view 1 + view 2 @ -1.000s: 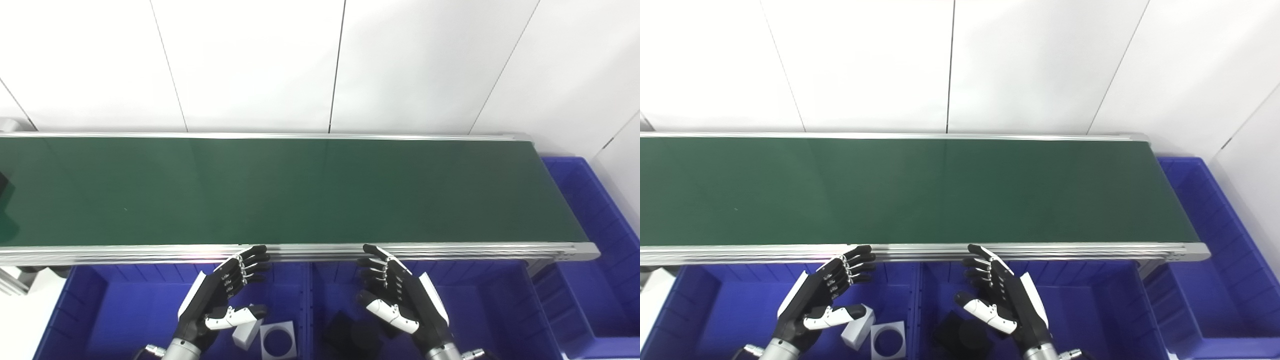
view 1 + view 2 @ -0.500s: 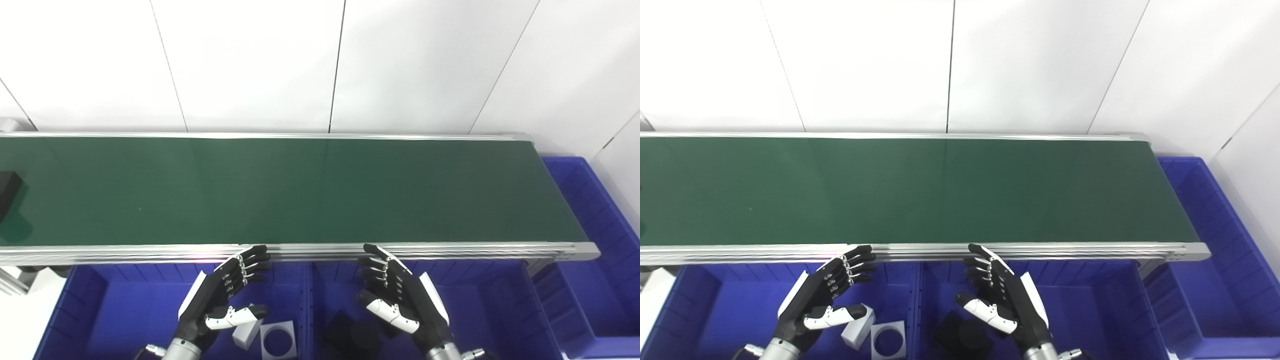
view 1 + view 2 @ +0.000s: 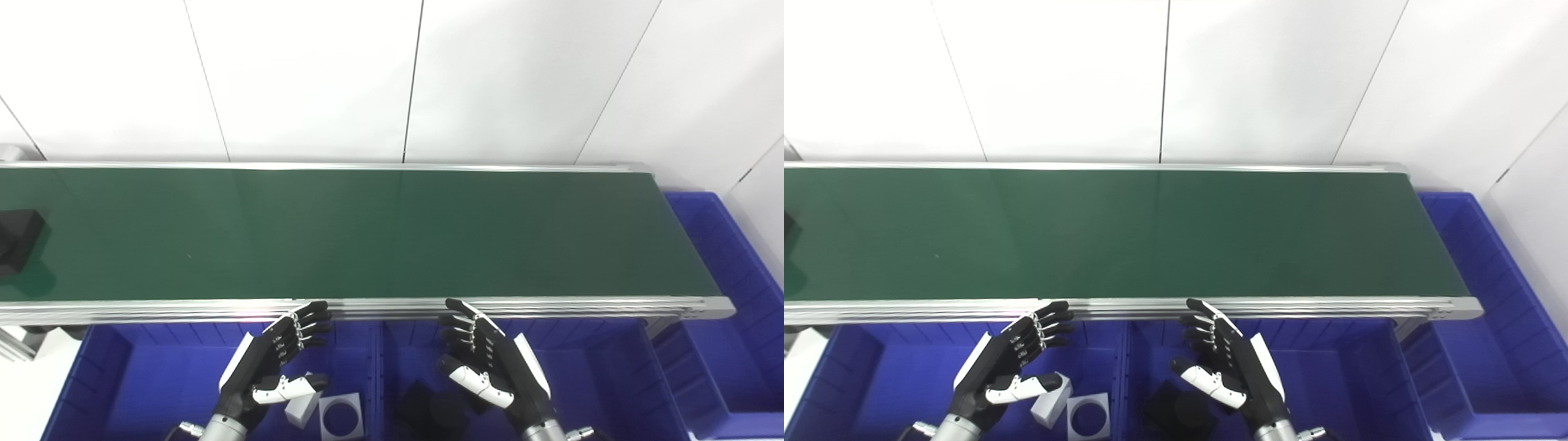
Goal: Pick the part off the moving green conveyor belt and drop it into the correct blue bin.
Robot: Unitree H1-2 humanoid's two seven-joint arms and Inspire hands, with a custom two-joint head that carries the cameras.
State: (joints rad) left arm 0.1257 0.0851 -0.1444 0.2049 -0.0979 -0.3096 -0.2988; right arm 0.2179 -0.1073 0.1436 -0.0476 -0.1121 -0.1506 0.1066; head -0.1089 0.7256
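Note:
A black block part (image 3: 17, 240) rides on the green conveyor belt (image 3: 367, 233) at its far left edge. My left hand (image 3: 269, 367) hovers open over the left blue bin (image 3: 153, 380), just below the belt's near rail. Over the middle blue bin (image 3: 588, 380) my right hand (image 3: 490, 367) is open too, palm facing inward. Both hands hold nothing and are far to the right of the black part.
White parts (image 3: 340, 416) lie in the left bin, black parts (image 3: 429, 407) in the middle bin. A third blue bin (image 3: 729, 294) stands at the belt's right end. A white panelled wall runs behind the belt.
The black part has come into view at the left edge and travelled a little rightward along the belt. Both hands have stayed where they were.

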